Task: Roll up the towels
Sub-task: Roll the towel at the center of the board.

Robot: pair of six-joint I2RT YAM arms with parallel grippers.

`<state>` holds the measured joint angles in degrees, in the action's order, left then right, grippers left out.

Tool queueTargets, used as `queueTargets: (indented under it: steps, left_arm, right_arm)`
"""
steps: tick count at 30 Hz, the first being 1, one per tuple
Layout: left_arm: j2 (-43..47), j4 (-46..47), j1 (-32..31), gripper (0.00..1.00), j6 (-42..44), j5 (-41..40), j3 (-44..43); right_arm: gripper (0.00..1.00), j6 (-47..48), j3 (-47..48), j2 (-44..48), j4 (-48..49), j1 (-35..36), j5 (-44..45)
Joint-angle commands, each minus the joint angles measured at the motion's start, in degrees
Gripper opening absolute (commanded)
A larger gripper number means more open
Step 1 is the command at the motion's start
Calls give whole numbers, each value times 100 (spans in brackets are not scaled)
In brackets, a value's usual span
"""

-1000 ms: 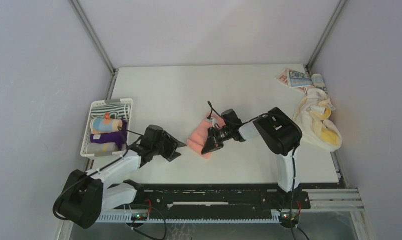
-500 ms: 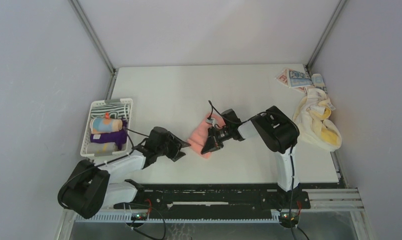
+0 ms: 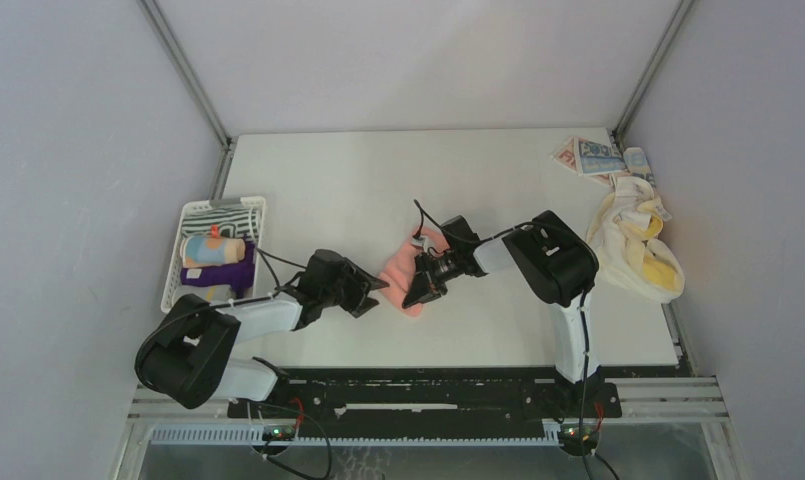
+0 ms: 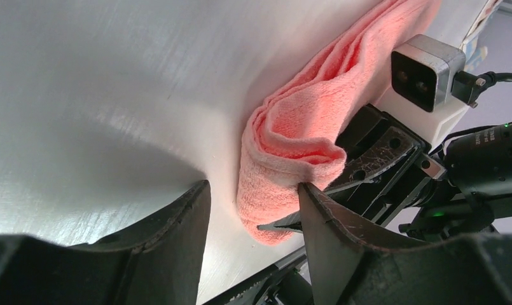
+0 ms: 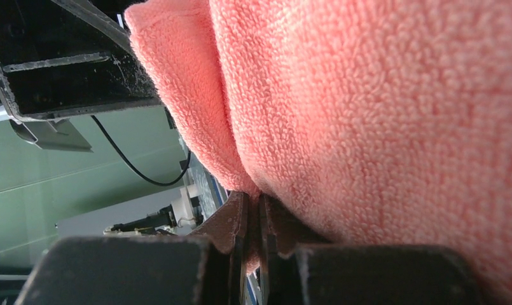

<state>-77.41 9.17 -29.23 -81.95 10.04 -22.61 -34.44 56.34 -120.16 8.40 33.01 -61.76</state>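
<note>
Top view: salmon-pink towel [image 3: 398, 268] lies on the table [image 3: 328, 190], just toward 6 o'clock from centre. It is folded into a long thick strip running 1 to 7 o'clock.

Right gripper [image 5: 253, 219] comes in from 3 o'clock. Its jaws are pinched together on a fold at the towel's 7 o'clock end, with fabric caught between the tips in my right wrist view.

Left gripper [image 4: 253, 213] sits at 8 o'clock of the towel with its jaws apart. The towel end shows in the gap between them. I can't tell if either finger touches cloth.

White basket [image 3: 183, 215] is at the table's 9 o'clock edge. It holds the striped towel [image 3: 223, 216], the light-blue roll [image 3: 210, 250] and the purple towel [image 3: 213, 275].

Cream-yellow towel [image 3: 633, 245] is heaped at the 3 o'clock edge, with the blue-printed towel [image 3: 593, 157] just beyond it.
</note>
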Motion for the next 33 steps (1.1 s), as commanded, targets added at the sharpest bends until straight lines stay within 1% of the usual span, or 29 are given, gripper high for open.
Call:
queueTargets:
  steps: [1,6,12,15,19,21,24,30,33]
  left_arm:
    - [152,429,-82,59,30,-93,119]
    - [190,760,-97,60,11,-71,214]
    - [255,878,-135,59,30,-196,311]
    - [135,933,-137,59,18,-253,354]
    - [-171,1061,-144,57,-111,-77,351]
    - [-157,1179,-149,57,-196,-68,441]
    - [173,1223,-150,57,-219,-227,688]
    - [1004,1249,-146,65,87,-564,950]
    - [1068,1263,-149,66,192,-593,930]
  right_arm:
    - [0,332,35,-206,-351,12,440]
    - [0,332,53,-217,-381,12,436]
    - [0,339,53,-232,-379,7,440]
    - [0,302,53,-254,-332,12,443]
    - [0,293,53,-248,-328,12,432]
    - [0,309,53,-240,-347,12,439]
    - [0,314,53,-241,-352,4,439]
    - [0,305,54,-270,-323,20,431]
    - [0,285,53,-272,-293,21,426]
